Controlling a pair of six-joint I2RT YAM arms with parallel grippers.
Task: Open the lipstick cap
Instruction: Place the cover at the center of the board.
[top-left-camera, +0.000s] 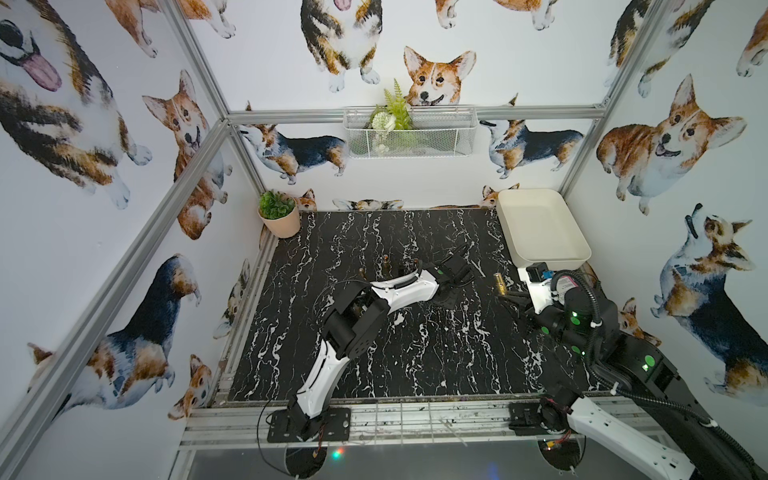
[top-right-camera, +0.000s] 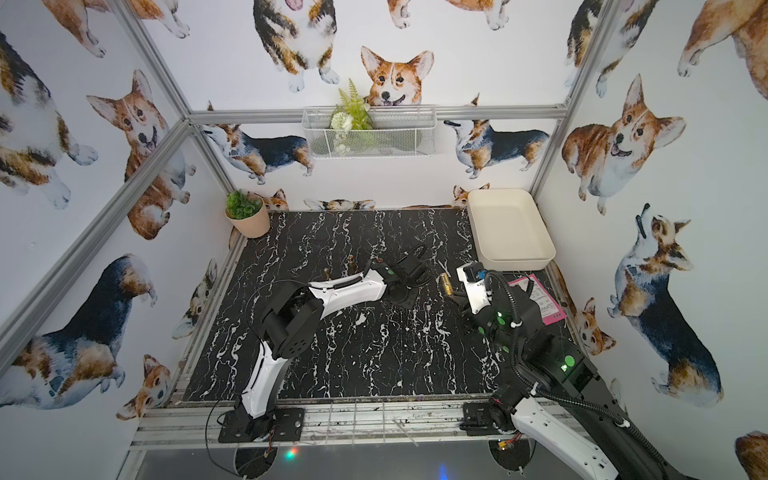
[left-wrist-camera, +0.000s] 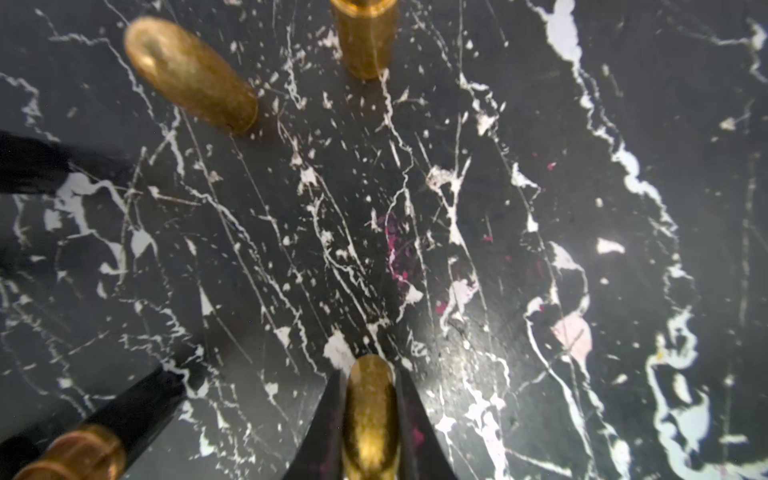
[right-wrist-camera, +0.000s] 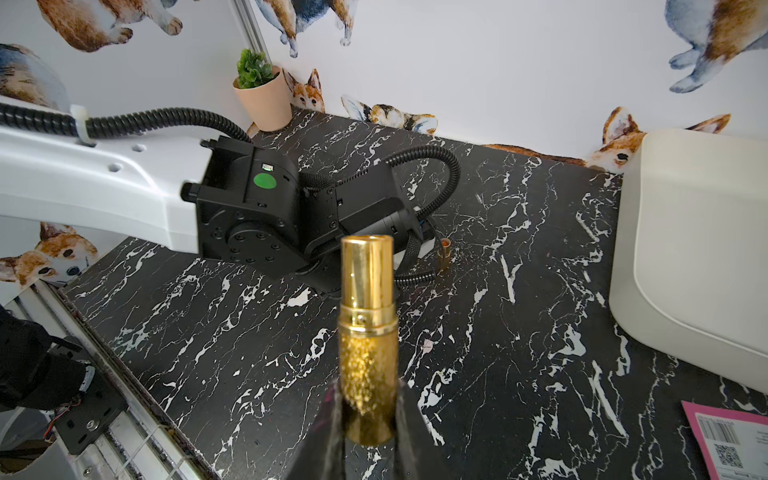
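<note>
While the right gripper (right-wrist-camera: 368, 382) is clenched on the glittery gold base of the lipstick (right-wrist-camera: 368, 291), the shiny inner tube sticks out past its fingertips with its end uncovered, so the cap is off. In both top views this lipstick is held clear of the black marble desk (top-left-camera: 415, 353) near the right edge, its uncovered end pointing toward the far edge. It is just in front of the white tray (top-left-camera: 552, 262) that sits in the far right corner. The left gripper (left-wrist-camera: 369, 374) is clamped on a rounded gold cap (left-wrist-camera: 370, 415), blurred in the left wrist view, and it hangs low over the middle of the desk, apart from the lipstick. Pink smears (left-wrist-camera: 395, 249) mark the desk just beyond that gripper's fingertips. Two more gold tubes (left-wrist-camera: 191, 75) (left-wrist-camera: 365, 37) show on the desk farther out, and I cannot tell whether they stand or lie. A black and gold piece (left-wrist-camera: 104, 432) is also on the desk near the same gripper. In a top view a few small dark and gold pieces (top-left-camera: 385, 264) stand upright on the desk on the far side of the left arm (top-left-camera: 399, 291). A potted plant (top-left-camera: 279, 216) stands in the far left corner, and a pink paper (top-right-camera: 540, 303) lies by the right edge, partly under the right arm (top-right-camera: 536, 332).
</note>
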